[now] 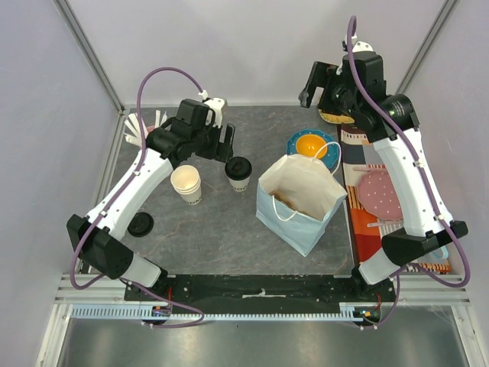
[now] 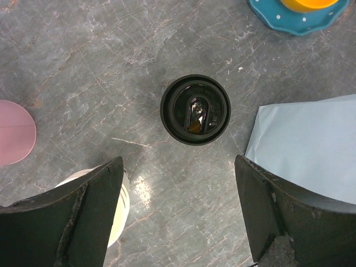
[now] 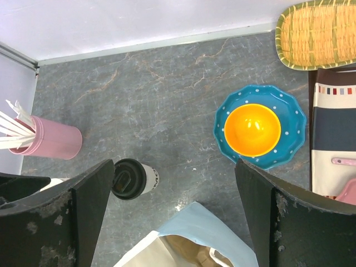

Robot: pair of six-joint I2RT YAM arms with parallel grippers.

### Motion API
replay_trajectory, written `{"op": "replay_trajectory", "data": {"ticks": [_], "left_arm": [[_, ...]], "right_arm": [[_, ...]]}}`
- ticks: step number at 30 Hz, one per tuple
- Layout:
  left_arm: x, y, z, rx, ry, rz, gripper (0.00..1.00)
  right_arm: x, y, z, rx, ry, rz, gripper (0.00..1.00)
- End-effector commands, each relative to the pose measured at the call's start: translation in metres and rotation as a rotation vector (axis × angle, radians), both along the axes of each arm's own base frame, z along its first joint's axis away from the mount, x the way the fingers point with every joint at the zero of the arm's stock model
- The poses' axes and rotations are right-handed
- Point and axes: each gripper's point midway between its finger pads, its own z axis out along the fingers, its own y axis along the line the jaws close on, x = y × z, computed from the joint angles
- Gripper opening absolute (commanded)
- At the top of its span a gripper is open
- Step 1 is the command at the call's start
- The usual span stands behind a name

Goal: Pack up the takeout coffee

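Camera overhead: left arm runs from its base at the near-left edge up and right, wrist bent down over the table (image 1: 229, 237). left gripper (image 1: 221, 145) is above the surface, empty. takeout coffee (image 1: 238, 171) stands upright just near-right of it, apart from the fingers, between the lidless cup (image 1: 186, 183) on its left and the paper bag (image 1: 300, 200) on its right. Dark print on the cup's side is too small to read. Right arm stretches along the right edge to the far side, with right gripper (image 1: 317, 88) raised at the far wall, well apart from the coffee.

Left wrist: gripper (image 2: 179, 161) fingers spread wide, nothing between them. Coffee (image 2: 195, 109) is seen lid-on from above, ahead of the tips and roughly centred on the gap, not touching. Bag (image 2: 306, 150) sits to the right and the lidless cup (image 2: 119, 206) is partly hidden behind the left finger (image 2: 83, 217).

Right wrist: gripper (image 3: 175, 164) also spread, empty. Coffee (image 3: 133, 179) is far below, beside the left finger (image 3: 83, 217), with the bag (image 3: 189, 239) next to it. Side print unreadable.
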Motion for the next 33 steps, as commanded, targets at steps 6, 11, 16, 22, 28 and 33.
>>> {"op": "replay_trajectory", "data": {"ticks": [6, 11, 16, 22, 28, 33], "left_arm": [[0.018, -0.005, 0.005, -0.034, 0.002, 0.056, 0.94], [0.008, -0.042, 0.007, -0.11, 0.011, -0.173, 1.0], [0.023, -0.044, -0.022, 0.062, 0.004, -0.24, 1.0], [0.04, -0.051, -0.043, 0.165, 0.029, -0.269, 1.0], [0.041, -0.054, -0.059, 0.188, 0.079, -0.246, 1.0], [0.022, -0.061, -0.074, 0.18, 0.124, -0.302, 1.0]], "right_arm": [[-0.011, -0.001, 0.009, 0.04, -0.034, 0.012, 0.98], [-0.022, -0.007, 0.004, 0.034, -0.026, 0.001, 0.98], [-0.032, -0.012, -0.003, 0.027, -0.014, -0.006, 0.98], [-0.034, -0.011, -0.007, 0.028, -0.002, 0.003, 0.98], [-0.035, -0.011, -0.007, 0.029, -0.001, 0.009, 0.98], [-0.038, -0.013, -0.01, 0.026, 0.007, 0.002, 0.98]]}}
